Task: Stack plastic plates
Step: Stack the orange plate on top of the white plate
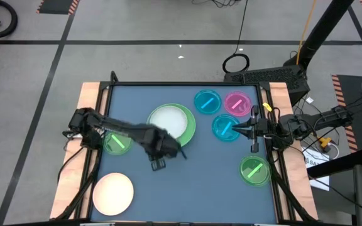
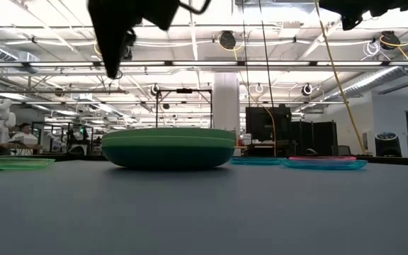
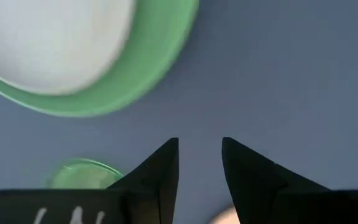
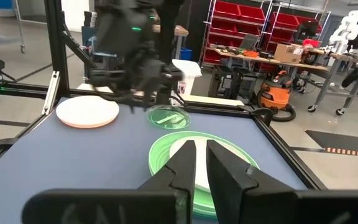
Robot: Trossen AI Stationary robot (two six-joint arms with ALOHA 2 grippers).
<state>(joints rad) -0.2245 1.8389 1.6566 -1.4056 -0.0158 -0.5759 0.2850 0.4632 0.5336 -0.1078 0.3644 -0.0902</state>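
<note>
Two green plates [image 1: 190, 129] sit stacked mid-tabletop [image 1: 206, 188] with a white plate [image 1: 168, 119] on top; the cream plate [image 1: 112, 193] lies at the near left corner, small striped plates: blue [image 1: 207, 101], pink [image 1: 237, 103], blue [image 1: 224, 127] close together, green [image 1: 254, 169], green [image 1: 116, 144] well apart. Left gripper [image 1: 158, 164] hangs just beside the stack, fingers apart, empty. Right gripper [image 1: 254, 129] waits at the right edge, fingers nearly together, holding nothing.

Table [image 1: 193, 182]: matt blue-grey surface, smooth; dark metal frame, bare wood side boards [image 1: 92, 94].
Large green plate [image 1: 189, 129]: opaque plastic, smooth, slight sheen.
White plate [image 1: 168, 120]: matt plastic.
Small blue plate [image 1: 207, 102], pink plate [image 1: 236, 103]: translucent glossy plastic.
</note>
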